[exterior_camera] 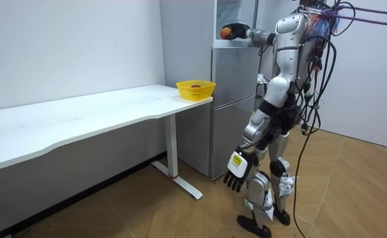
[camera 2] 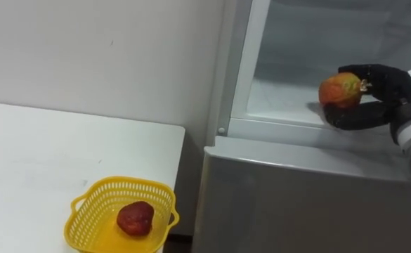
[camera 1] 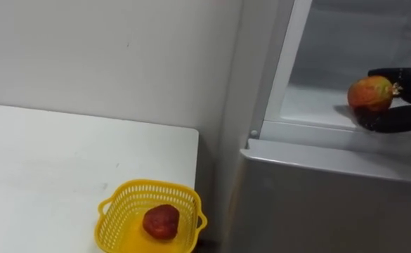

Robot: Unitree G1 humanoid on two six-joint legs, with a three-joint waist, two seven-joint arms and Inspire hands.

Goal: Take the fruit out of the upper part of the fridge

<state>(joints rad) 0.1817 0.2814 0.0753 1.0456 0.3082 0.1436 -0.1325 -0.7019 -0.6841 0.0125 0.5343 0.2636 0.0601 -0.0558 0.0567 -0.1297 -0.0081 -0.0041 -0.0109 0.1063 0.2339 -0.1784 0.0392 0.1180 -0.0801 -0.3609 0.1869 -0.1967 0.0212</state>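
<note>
The robot stands at the open upper fridge compartment (camera 1: 310,98). Its right hand (camera 1: 410,98) is curled round a red-yellow fruit (camera 1: 370,93) at two o'clock, and its left hand (exterior_camera: 236,173) hangs slack-fingered. I'd say it is mid-retrieval. Next it must draw the fruit out toward the yellow basket (camera 1: 149,185) at seven o'clock.

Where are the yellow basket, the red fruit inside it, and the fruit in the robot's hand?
yellow basket (camera 1: 149,185): left eye view, on its back rim.
red fruit (camera 1: 161,221): left eye view, on its middle.
held fruit (camera 1: 370,93): left eye view, on its front side.
</note>
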